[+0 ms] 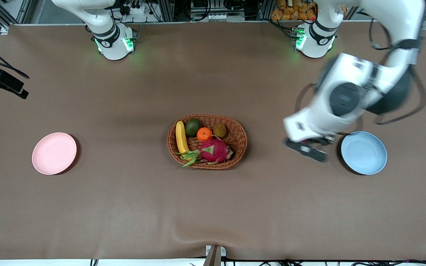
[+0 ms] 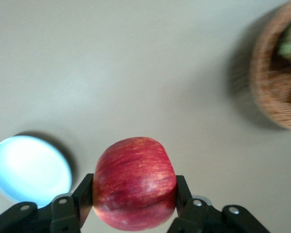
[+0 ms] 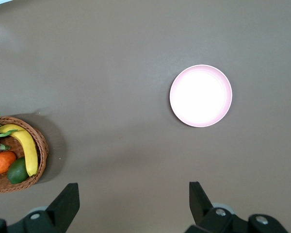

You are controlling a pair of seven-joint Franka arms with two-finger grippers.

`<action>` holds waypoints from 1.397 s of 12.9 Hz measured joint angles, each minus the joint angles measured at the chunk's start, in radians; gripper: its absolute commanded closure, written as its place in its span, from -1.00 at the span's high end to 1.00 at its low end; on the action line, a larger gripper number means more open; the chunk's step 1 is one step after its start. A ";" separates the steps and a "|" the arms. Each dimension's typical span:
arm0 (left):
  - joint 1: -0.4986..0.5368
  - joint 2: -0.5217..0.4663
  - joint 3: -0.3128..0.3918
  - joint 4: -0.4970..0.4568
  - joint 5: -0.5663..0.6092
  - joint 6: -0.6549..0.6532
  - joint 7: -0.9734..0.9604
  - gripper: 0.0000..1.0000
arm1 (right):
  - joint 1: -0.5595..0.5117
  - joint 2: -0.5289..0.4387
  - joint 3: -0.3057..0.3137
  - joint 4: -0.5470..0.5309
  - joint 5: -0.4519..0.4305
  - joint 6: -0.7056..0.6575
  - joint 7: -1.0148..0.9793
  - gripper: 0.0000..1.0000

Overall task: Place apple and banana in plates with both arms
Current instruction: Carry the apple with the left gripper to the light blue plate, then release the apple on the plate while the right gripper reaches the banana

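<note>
My left gripper point(image 2: 134, 182) is shut on the red apple point(image 2: 135, 189) and holds it in the air over bare table between the wicker basket point(image 1: 242, 137) and the light blue plate point(image 1: 363, 152). In the front view the left hand point(image 1: 309, 142) hides the apple. The blue plate point(image 2: 29, 169) is empty. The yellow banana point(image 1: 181, 137) lies in the basket at the side toward the right arm's end. The pale pink plate point(image 1: 54, 153) is empty. My right gripper point(image 3: 133, 189) is open and empty, high over the table, with the pink plate point(image 3: 201, 95) and the banana point(image 3: 26, 148) below it.
The basket also holds an orange point(image 1: 204, 133), a green avocado point(image 1: 192, 127), a brownish kiwi point(image 1: 220, 130) and a magenta dragon fruit point(image 1: 215, 150). My black right gripper point(image 1: 0, 82) juts in at the right arm's end of the table.
</note>
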 measured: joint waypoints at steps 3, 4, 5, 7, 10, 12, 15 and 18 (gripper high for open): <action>0.173 0.006 0.003 -0.045 0.000 0.002 0.041 -1.00 | 0.008 0.013 0.004 -0.001 0.001 -0.002 -0.001 1.00; 0.219 0.010 0.003 -0.063 0.000 0.014 0.051 -1.00 | 0.017 0.020 0.005 -0.001 0.001 -0.001 -0.001 1.00; 0.261 0.017 0.003 -0.084 -0.001 0.033 0.072 -1.00 | 0.024 0.025 0.006 -0.001 0.001 -0.001 -0.001 1.00; 0.331 0.036 0.002 -0.123 -0.004 0.078 0.108 -1.00 | 0.026 0.027 0.006 -0.001 0.001 -0.001 -0.001 1.00; 0.433 0.083 0.003 -0.149 -0.070 0.127 0.227 -1.00 | 0.026 0.032 0.003 -0.001 0.001 -0.002 -0.001 1.00; 0.495 0.122 0.003 -0.151 -0.115 0.141 0.297 -1.00 | 0.027 0.048 0.005 -0.002 0.001 -0.004 -0.001 1.00; 0.538 0.169 0.002 -0.152 -0.126 0.175 0.363 -1.00 | 0.078 0.074 0.009 -0.007 0.025 -0.011 0.014 1.00; 0.563 0.215 0.002 -0.152 -0.127 0.228 0.416 -1.00 | 0.187 0.111 0.014 -0.015 0.056 -0.009 0.096 1.00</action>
